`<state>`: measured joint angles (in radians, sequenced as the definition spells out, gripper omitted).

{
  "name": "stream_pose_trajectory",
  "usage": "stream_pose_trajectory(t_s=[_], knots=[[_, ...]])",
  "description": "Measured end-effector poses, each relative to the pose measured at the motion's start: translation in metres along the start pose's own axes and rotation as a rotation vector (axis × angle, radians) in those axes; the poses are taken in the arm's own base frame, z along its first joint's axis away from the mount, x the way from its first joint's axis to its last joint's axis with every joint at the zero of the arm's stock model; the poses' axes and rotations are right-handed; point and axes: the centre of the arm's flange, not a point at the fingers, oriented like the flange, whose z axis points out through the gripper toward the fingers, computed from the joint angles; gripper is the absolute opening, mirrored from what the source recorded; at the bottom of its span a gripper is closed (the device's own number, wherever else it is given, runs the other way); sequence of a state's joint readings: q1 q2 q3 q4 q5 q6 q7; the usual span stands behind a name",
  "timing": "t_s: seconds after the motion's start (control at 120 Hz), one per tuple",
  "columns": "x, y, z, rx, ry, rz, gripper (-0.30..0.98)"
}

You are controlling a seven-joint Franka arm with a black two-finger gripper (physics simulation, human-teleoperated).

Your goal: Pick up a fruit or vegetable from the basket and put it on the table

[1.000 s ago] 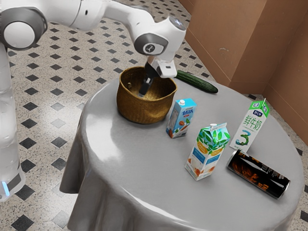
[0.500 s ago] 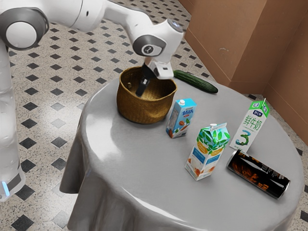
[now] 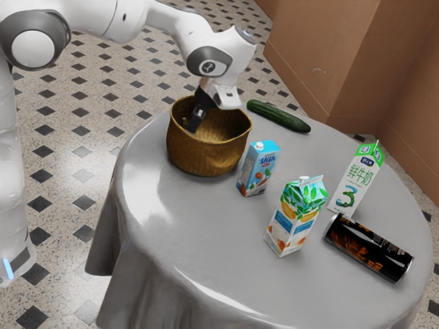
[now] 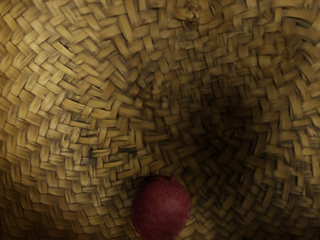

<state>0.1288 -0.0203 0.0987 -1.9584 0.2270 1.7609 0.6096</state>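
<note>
My gripper [image 3: 194, 123] is tilted into the mouth of the woven brown basket [image 3: 207, 155], near its rim on the exterior view's left. In the wrist view a round, dark red fruit or vegetable [image 4: 161, 207] lies low in the picture, with the basket's woven inner wall [image 4: 75, 115] around it. Whether the gripper touches this red thing cannot be made out. A long green cucumber [image 3: 278, 116] rests on the grey table [image 3: 185, 233], behind the basket.
A small blue milk carton [image 3: 258, 169] stands close beside the basket. Farther toward the exterior view's right are a leaf-patterned carton [image 3: 295, 216], a green and white carton [image 3: 356, 179] and a black can [image 3: 368, 247] on its side.
My hand has shifted toward the exterior view's left and tilted more, with the gripper moving across the basket's inside toward that side. The basket and the things on the table stayed put.
</note>
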Motion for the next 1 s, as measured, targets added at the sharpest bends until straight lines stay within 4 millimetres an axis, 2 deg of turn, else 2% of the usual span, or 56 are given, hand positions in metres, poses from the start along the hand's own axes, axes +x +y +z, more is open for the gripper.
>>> stream_pose_trajectory(t_s=[0.392,0.675,1.0], knots=[[0.009,0.014,0.006,-0.013,-0.036,0.073,0.69],[0.012,0.011,0.013,0.065,-0.133,0.139,0.69],[0.018,0.01,0.018,0.094,-0.163,0.179,0.69]])
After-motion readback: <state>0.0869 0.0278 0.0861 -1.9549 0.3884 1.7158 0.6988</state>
